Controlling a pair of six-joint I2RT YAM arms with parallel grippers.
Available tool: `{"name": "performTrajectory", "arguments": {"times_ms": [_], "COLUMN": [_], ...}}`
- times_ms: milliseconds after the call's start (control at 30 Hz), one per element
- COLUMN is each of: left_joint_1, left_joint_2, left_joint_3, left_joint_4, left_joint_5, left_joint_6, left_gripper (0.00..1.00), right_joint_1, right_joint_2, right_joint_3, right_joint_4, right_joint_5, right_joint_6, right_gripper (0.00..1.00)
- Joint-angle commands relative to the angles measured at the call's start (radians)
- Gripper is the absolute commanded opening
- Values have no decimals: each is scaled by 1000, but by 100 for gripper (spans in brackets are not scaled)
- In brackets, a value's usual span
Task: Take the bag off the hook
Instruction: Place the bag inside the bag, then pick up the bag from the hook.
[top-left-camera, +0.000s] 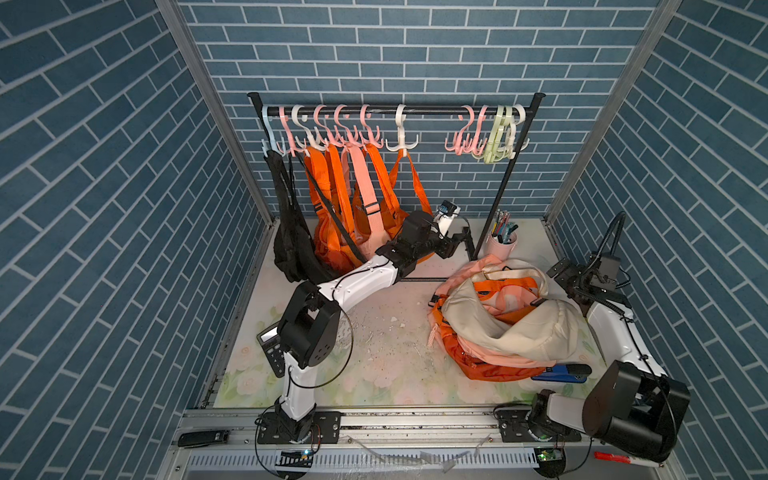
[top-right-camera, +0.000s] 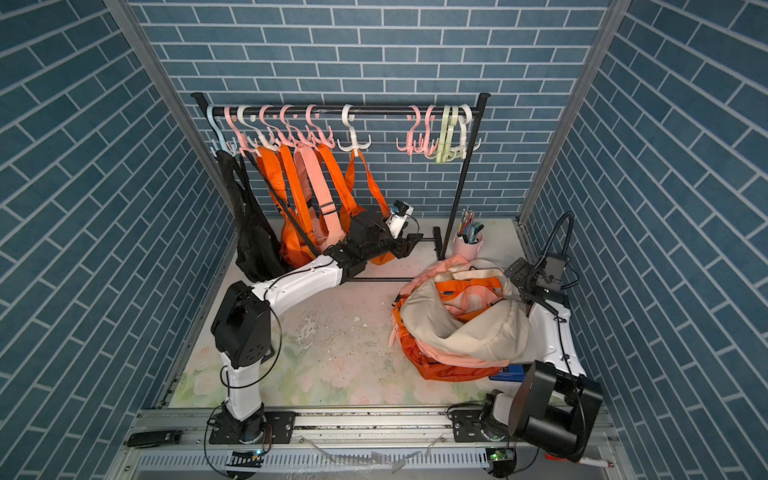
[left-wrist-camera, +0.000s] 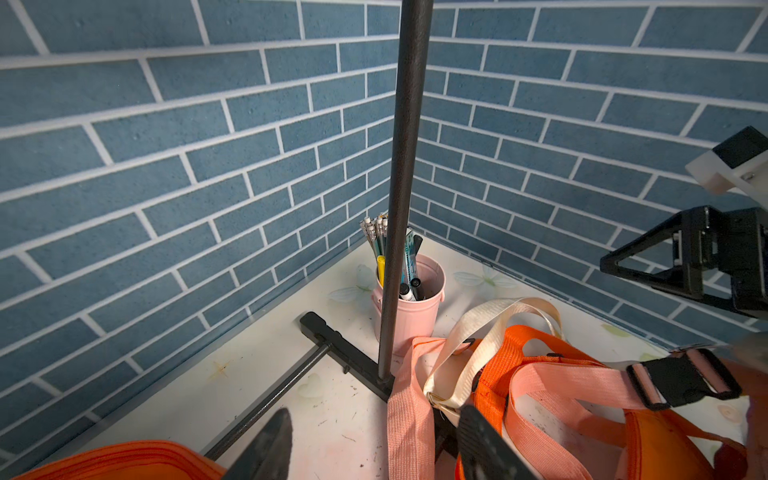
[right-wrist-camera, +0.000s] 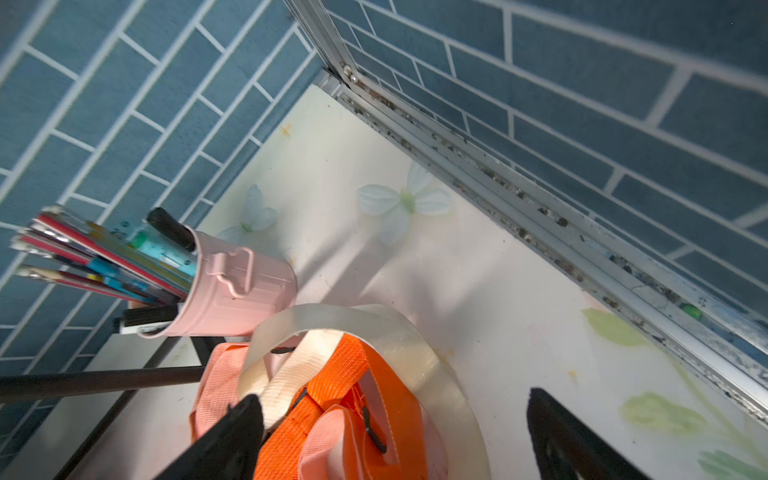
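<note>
Right of centre in both top views: heap of cream, orange and pink fabric bags (top-left-camera: 511, 328) (top-right-camera: 465, 328) on the floral tabletop (top-left-camera: 374, 374), unhooked. Upper left of centre: orange and pink strapped bags (top-left-camera: 328, 249) on plastic pronged hooks (top-left-camera: 401, 141), lower parts hidden by the white left arm (top-left-camera: 365, 278). Left gripper (left-wrist-camera: 376, 413): jaws apart, gripping nothing (pink strap passes between; contact unclear). Right gripper (right-wrist-camera: 392, 399): jaws wide, empty, fingers cropped.

The counter (top-left-camera: 374, 345) lies open at its middle and toward six o'clock. At ten o'clock hanging bags (top-left-camera: 357, 208) crowd the rail (top-left-camera: 432, 111), which is bare just right of twelve. At three a heap of bags (top-left-camera: 498, 328) blocks the way, with the rack post (top-left-camera: 506, 178) and pink pencil bucket (top-left-camera: 498, 249) just behind at one.
</note>
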Motion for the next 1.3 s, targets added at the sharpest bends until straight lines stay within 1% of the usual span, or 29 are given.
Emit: {"name": "performTrajectory", "arguments": {"times_ms": [0, 133, 333, 400, 467, 567, 733, 867, 900, 1000, 1167, 1267], "left_joint_1": [-6, -6, -9, -8, -9, -9, -8, -8, -9, -8, -8, -8], "left_joint_2": [-71, -128, -222, -260, -294, -342, -462, -574, -609, -710, -820, -869], "left_joint_3": [-34, -75, -131, -157, -171, -172, -254, -341, -377, -486, -602, -679], "left_joint_4": [41, 42, 36, 33, 8, -82, -114, -123, -115, -78, -106, -106], "left_joint_5": [-2, -13, -30, -39, -62, -126, -165, -200, -213, -235, -257, -274], "left_joint_6": [-15, -18, -30, -34, -40, -57, -77, -104, -121, -156, -196, -228], "left_gripper": [65, 66, 66, 66, 66, 66, 66, 66, 66, 66, 65, 65], "right_joint_1": [-2, -4, -2, 0, 6, 27, 115, 234, 265, 314, 398, 472], "right_joint_2": [-61, -112, -201, -226, -244, -250, -276, -294, -300, -342, -410, -479], "right_joint_3": [51, 83, 119, 123, 128, 153, 194, 175, 159, 83, -52, -151], "right_joint_4": [-59, -105, -154, -160, -163, -182, -233, -241, -238, -208, -170, -156], "right_joint_5": [-3, 3, -23, -70, -94, -130, -103, -71, -60, -46, -36, 43], "right_joint_6": [-26, -45, -40, -32, -25, -26, -61, -68, -69, -46, 3, 41], "right_gripper": [98, 98, 98, 97, 97, 96, 96, 95, 94, 93, 90, 89]}}
